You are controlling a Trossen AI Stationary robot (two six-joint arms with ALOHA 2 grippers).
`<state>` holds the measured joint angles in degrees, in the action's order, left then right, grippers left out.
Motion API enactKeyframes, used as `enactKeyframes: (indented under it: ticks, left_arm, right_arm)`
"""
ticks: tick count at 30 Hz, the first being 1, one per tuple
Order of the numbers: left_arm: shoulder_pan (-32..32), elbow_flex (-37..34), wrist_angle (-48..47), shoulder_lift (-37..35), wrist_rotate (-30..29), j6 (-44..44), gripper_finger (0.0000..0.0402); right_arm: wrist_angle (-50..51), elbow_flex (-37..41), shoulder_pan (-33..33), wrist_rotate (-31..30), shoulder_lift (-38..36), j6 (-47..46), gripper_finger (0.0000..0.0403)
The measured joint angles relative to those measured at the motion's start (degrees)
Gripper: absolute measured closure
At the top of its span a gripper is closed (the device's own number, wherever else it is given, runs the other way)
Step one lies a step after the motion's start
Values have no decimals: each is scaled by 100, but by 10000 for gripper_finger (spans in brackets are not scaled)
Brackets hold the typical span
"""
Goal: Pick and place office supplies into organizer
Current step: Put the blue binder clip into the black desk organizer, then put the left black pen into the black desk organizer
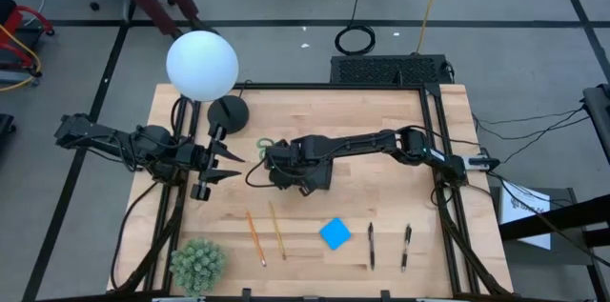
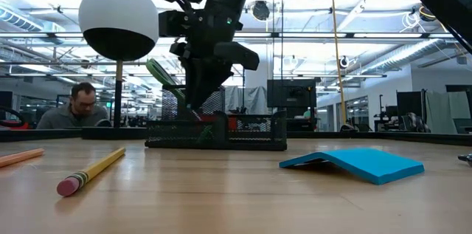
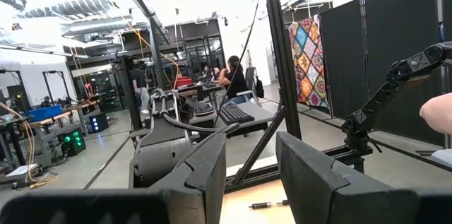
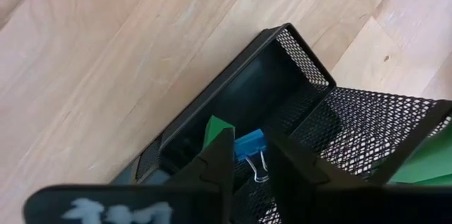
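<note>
Organizer [image 4: 282, 75]: black mesh tray, mid-table; a green piece [image 4: 214, 129] lies inside.
Right gripper [image 4: 244, 164]: directly above the tray, fingers narrowly parted, a blue binder clip between them, about to be let go.
Left gripper [image 3: 251, 174]: idle at table's left, fingers apart, empty.
Writing: white marks on the right wrist, unreadable.
Supplies outside: pencils [image 1: 254, 236], blue pad [image 1: 335, 233], pens [image 1: 371, 245] along the front edge.

No readable text, label, brand or number shows anywhere. The only marks are blurred white characters on the dark housing [image 4: 95, 210] just behind the right gripper's fingers [image 4: 219, 160], and they cannot be made out.
</note>
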<state>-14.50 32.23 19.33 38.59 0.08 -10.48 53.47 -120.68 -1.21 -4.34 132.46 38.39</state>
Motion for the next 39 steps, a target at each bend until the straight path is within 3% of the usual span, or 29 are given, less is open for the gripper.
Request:
enactKeyframes:
  ticks: [31, 39]
  left_arm:
    - [0, 0, -33, 2, 0, 24, 270]
    - [-62, 0, -33, 2, 0, 0, 270]
  right_arm:
    - [-2, 0, -291, -47, 0, -17, 264]
    - [88, 0, -518, -616, 0, -130, 265]
